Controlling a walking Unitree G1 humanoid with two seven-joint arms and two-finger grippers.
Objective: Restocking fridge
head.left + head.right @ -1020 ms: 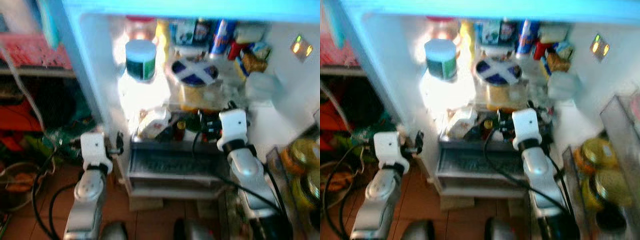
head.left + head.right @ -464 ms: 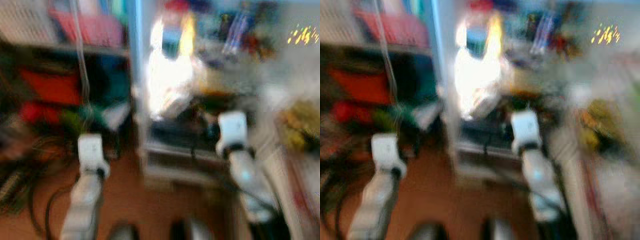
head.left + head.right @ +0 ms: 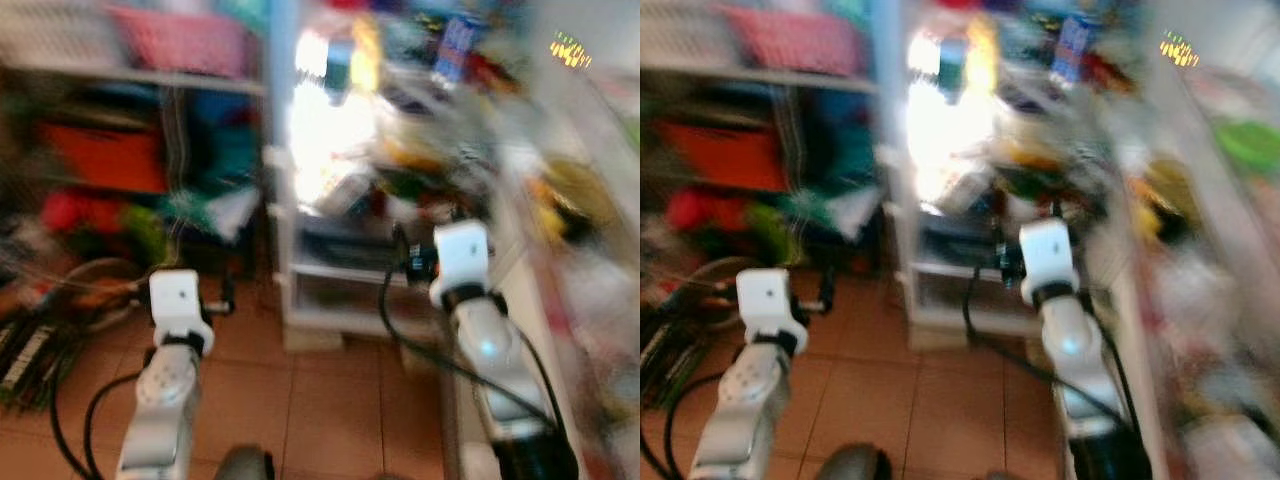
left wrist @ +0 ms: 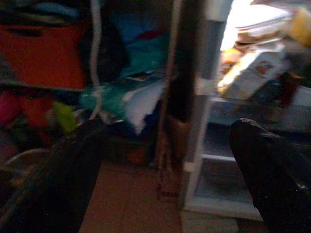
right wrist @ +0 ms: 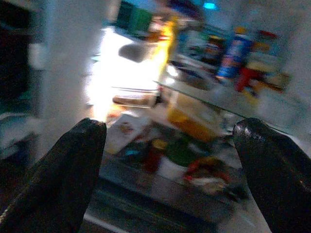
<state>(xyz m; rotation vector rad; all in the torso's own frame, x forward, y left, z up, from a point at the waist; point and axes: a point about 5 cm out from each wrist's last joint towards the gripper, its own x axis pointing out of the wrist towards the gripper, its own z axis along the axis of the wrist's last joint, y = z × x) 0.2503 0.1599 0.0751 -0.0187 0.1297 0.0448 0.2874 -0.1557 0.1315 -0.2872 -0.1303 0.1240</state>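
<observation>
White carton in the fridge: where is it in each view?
Left eye view: white carton, blurred, under the glare.
Right eye view: same place.
Left wrist view: past the fridge wall, at.
Right wrist view: under the glare, at.
Shared landmark: the glare.

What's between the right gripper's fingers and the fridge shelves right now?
Nothing. In the right wrist view the right gripper is open and empty, with bare air up to the stocked fridge shelves.
</observation>
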